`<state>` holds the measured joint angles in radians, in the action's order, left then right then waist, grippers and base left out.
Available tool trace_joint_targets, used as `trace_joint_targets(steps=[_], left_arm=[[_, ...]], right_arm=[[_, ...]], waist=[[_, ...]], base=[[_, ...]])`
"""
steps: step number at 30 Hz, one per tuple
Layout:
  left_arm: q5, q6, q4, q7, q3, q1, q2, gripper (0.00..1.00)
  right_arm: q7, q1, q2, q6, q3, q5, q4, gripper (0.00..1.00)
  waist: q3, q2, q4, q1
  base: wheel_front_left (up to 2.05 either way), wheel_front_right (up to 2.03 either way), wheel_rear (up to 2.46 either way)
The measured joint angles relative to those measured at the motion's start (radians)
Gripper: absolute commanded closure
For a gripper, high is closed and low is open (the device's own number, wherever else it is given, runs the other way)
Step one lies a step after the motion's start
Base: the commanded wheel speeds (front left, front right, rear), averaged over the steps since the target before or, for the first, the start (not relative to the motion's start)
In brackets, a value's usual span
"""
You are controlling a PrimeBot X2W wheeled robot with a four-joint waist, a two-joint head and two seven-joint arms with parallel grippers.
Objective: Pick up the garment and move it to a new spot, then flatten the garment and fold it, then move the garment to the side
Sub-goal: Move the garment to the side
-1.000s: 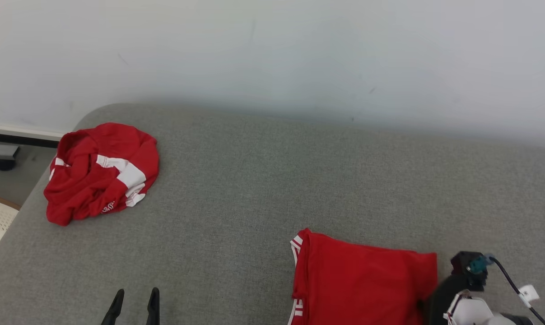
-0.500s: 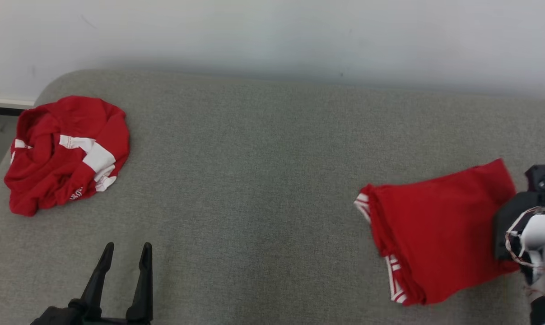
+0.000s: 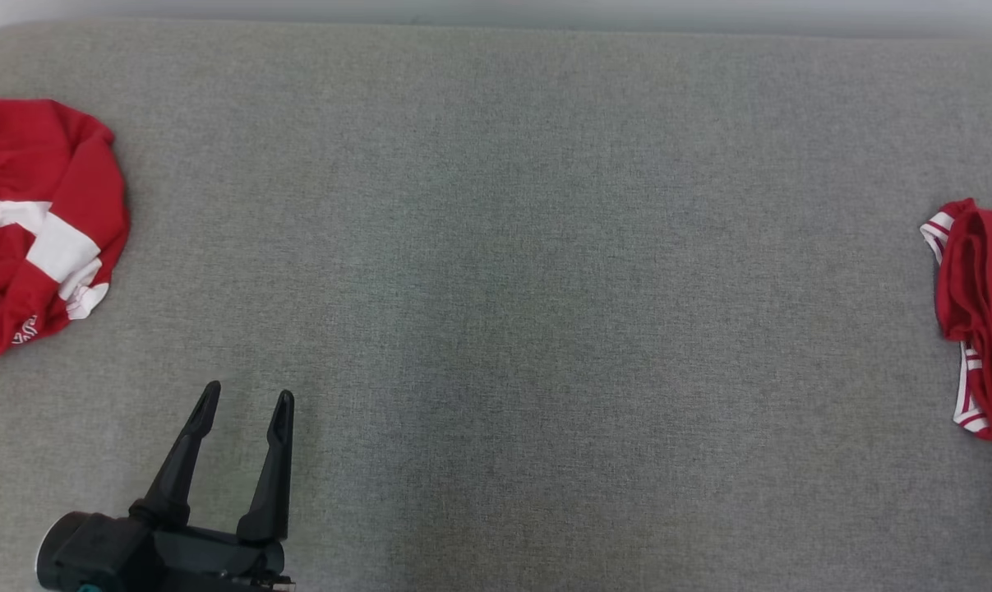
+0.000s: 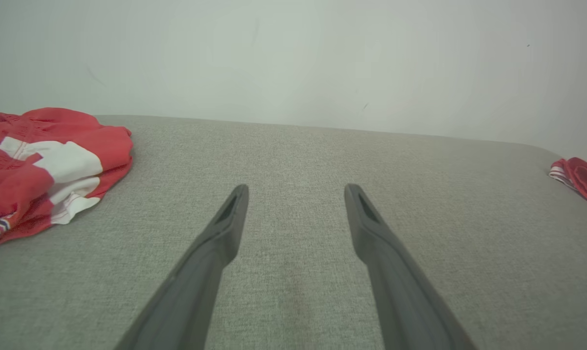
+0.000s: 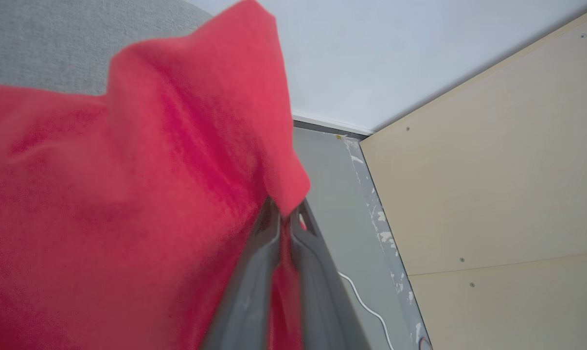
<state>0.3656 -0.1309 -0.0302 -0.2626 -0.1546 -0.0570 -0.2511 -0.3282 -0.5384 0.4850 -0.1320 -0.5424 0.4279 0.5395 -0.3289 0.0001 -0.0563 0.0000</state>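
Item 1: folded red garment (image 3: 980,321), white-striped trim. It lies far to the right of my left claw (image 3: 247,390), at the right end of the grey fabric-covered bench (image 3: 545,288). I judge this to be the last step, moving it to the side: it is already folded, and the middle of the bench is bare.

Item 2: right claw (image 5: 287,214). The fingers are pinched almost together with red cloth between them and a flap draped over the tips, so it is gripping the folded garment by an edge. The bulk of the cloth hangs to the claw's left in its wrist view. Beyond the tips are grey floor, a white cable (image 5: 366,306) and a beige wall panel (image 5: 492,170), which suggests the claw is out at the bench's end.

Item 3: left claw. The fingers are spread wide and hold nothing, and I cannot tell whether it touches the bench cloth. I keep it low and clear of the work, since I judge one claw enough for this carry.

Item 4: crumpled red-and-white garment (image 3: 27,222). It sits ahead of the left claw and off to its left, well apart from it, in an unfolded heap
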Motion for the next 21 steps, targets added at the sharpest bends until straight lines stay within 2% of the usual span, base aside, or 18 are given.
trace_joint_targets(steps=[5, 6, 7, 15, 18, 21], left_arm=[[0.000, 0.000, 0.006, 0.000, -0.009, -0.010, 0.000, 0.00], [0.000, 0.000, 0.008, 0.000, -0.010, -0.012, 0.001, 0.00], [0.000, 0.000, 0.011, 0.000, -0.012, -0.014, 0.002, 0.00], [0.004, 0.000, 0.037, 0.000, -0.014, -0.025, 0.024, 0.00], [0.000, 0.000, 0.048, 0.000, -0.003, -0.019, 0.037, 0.00], [-0.042, 0.018, 0.074, 0.000, 0.016, 0.016, 0.039, 0.00]], right_arm=[[0.029, -0.022, 0.006, 0.000, -0.007, 0.014, 0.026, 0.98], [0.041, -0.022, 0.006, 0.000, -0.003, 0.015, 0.032, 0.21], [0.049, -0.023, 0.005, 0.000, -0.004, 0.019, 0.037, 0.00], [0.154, -0.053, 0.002, 0.000, 0.010, 0.048, 0.112, 0.00], [0.218, -0.054, 0.008, 0.000, 0.030, 0.035, 0.179, 0.00], [0.313, -0.057, 0.000, 0.000, 0.062, -0.003, 0.240, 0.00]], waist=[[-0.012, 0.0000, 0.003, 0.0000], [-0.011, 0.0000, 0.003, 0.0000], [-0.010, 0.0000, 0.003, 0.0000], [0.047, -0.0001, -0.002, 0.0000], [0.082, -0.0002, -0.005, -0.0001], [0.125, -0.0002, -0.005, -0.0001]], base=[[0.00, 0.00, 0.00], [0.00, 0.00, 0.00], [0.00, 0.00, 0.00], [0.00, 0.00, 0.00], [0.00, 0.00, 0.00], [0.00, 0.00, 0.00]])
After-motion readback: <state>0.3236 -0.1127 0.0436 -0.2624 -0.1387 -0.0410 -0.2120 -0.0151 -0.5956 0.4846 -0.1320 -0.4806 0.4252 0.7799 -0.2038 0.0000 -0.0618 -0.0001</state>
